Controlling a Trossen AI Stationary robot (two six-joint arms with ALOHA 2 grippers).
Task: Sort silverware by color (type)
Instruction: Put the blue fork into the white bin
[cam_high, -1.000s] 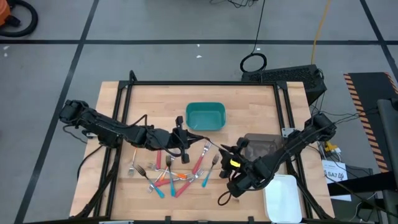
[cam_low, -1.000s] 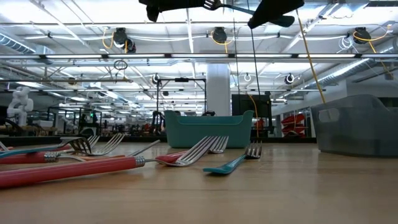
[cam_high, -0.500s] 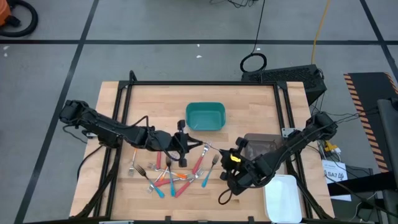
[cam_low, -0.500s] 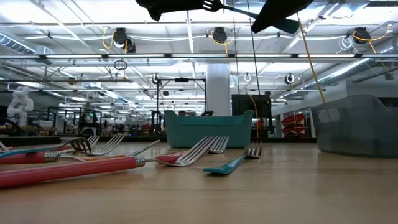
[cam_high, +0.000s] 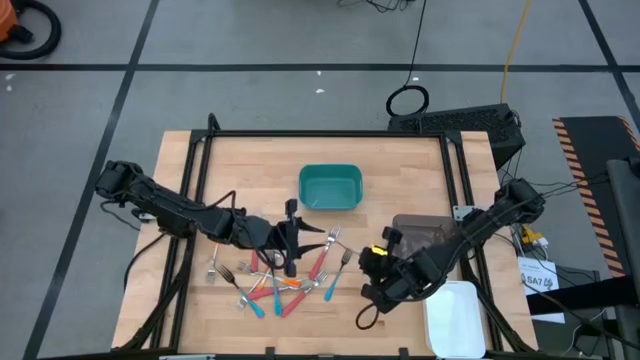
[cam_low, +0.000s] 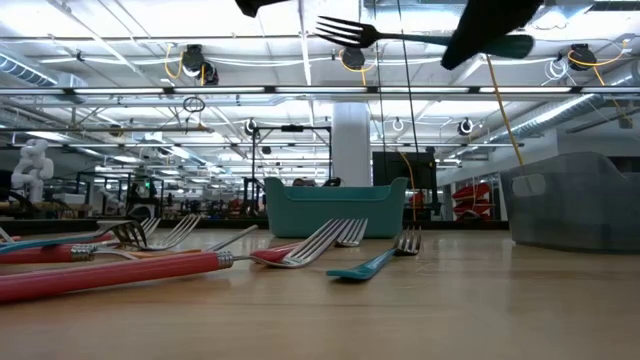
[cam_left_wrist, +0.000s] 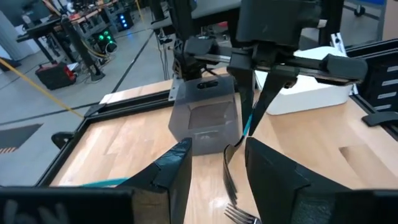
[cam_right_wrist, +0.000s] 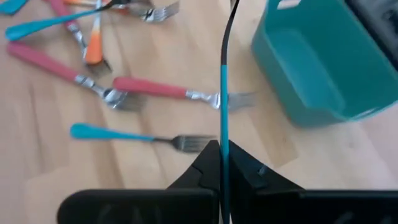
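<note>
From above, the right pincer (cam_high: 372, 262) hangs over the wooden worktop (cam_high: 400, 170) between the fork pile (cam_high: 275, 280) and the grey bin (cam_high: 425, 232), while the left pincer (cam_high: 290, 240) hovers over the pile's upper edge; the teal bin (cam_high: 330, 187) sits beyond it and a white tray (cam_high: 455, 315) lies near the right arm. At worktop level, a teal-handled fork (cam_low: 420, 38) is carried high in the air, tines pointing left, and the other forks lie untouched below. The left wrist camera shows its own fingers (cam_left_wrist: 177, 168) spread with nothing between them, the lifted fork's tines in front. The right wrist camera shows the pincer pinching the teal handle (cam_right_wrist: 224, 93) edge-on, above a teal fork (cam_right_wrist: 134, 135) and a red fork (cam_right_wrist: 180, 92). To do this well, the right arm should probably keep the handle level and release low inside the bin chosen for teal. Compared with a second ago, the left pincer has pulled back toward the pile, and the fork, then partly hidden at the top edge, now shows in full.
</note>
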